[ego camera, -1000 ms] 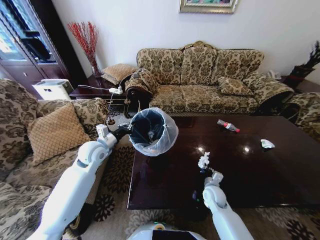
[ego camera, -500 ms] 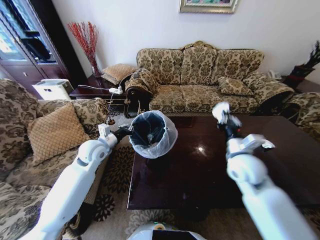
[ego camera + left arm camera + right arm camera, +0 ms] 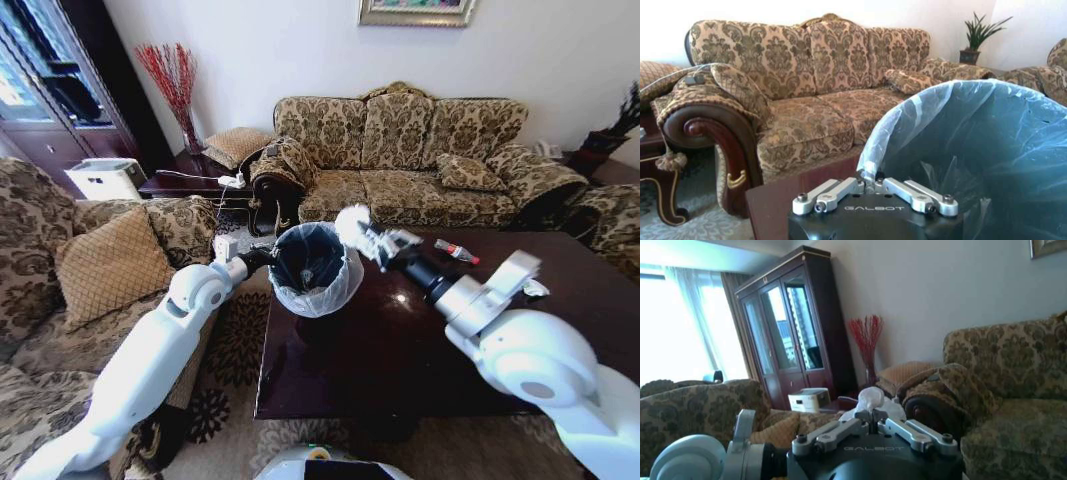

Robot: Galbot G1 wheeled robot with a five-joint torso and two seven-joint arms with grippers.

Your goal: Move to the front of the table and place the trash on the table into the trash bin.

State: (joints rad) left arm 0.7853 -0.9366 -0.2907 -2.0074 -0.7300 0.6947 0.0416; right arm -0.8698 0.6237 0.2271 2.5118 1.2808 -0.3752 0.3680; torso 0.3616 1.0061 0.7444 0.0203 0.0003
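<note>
Head view: your left gripper [image 3: 262, 257] is clamped on the near-left rim of the bin [image 3: 316, 268], holding it at the table's [image 3: 400, 350] left far corner, beside the sofa [image 3: 420, 150]. Your right arm reaches across the tabletop, and the right gripper [image 3: 368, 236] pinches a white paper wad [image 3: 350, 222] just above the bin's right rim. Farther right on the table you see the bottle [image 3: 456, 251] lying on its side near the far edge, and a small white scrap [image 3: 533, 288] partly hidden behind the right arm. Armchair [image 3: 110, 270] with a tan cushion sits to your left. Left wrist view: the left gripper [image 3: 873, 186] has its fingers drawn close together on the bag's [image 3: 973, 150] folded edge; the bin's lined inside opens just beyond, with the sofa [image 3: 813, 80] behind. Right wrist view: the right gripper [image 3: 872, 419] has its fingers nearly together, with the wad [image 3: 870, 399] caught between the tips; behind it stand a dark cabinet [image 3: 797, 340] and red twigs [image 3: 867, 337], and part of your left arm [image 3: 707, 460] shows close by.
</note>
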